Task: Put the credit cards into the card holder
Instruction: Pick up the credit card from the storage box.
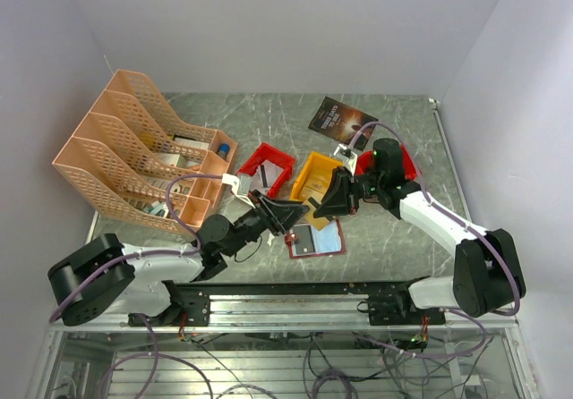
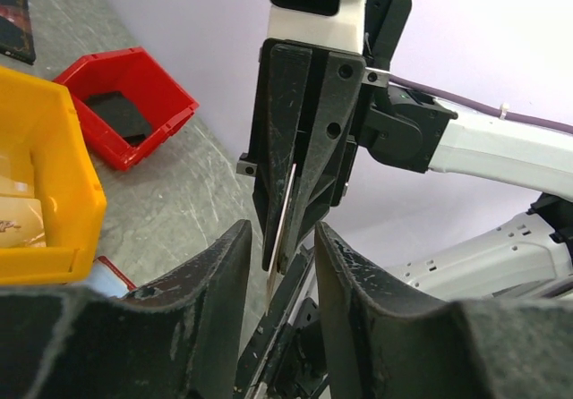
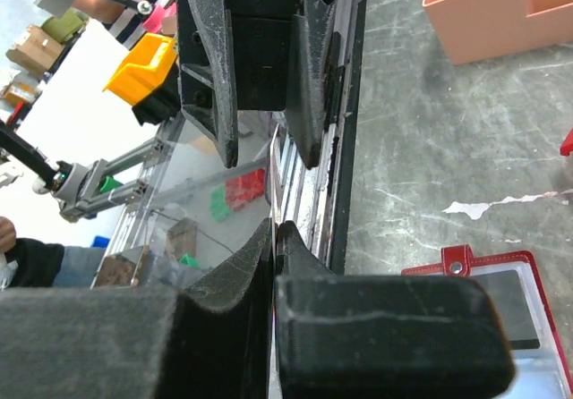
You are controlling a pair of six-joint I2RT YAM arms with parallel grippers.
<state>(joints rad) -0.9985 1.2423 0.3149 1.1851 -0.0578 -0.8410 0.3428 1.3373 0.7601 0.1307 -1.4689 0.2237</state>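
Note:
My right gripper (image 1: 319, 209) is shut on a pale credit card (image 2: 273, 283), held edge-on above the table. The card's free edge sticks out past the right fingertips. My left gripper (image 1: 303, 209) faces it, open, with one finger on each side of that edge (image 2: 282, 229) and a gap to the card on both sides. In the right wrist view the card (image 3: 272, 189) runs as a thin line from my right gripper (image 3: 274, 229) up between the left fingers (image 3: 224, 140). The dark-red card holder (image 1: 318, 238) lies open on the table below them, with a dark card in its pocket (image 3: 501, 283).
A yellow bin (image 1: 315, 174) and a red bin (image 1: 267, 166) stand just behind the grippers. Another red bin (image 1: 398, 162) sits under the right arm. A peach file organiser (image 1: 134, 148) fills the left side. A dark booklet (image 1: 342, 117) lies at the back.

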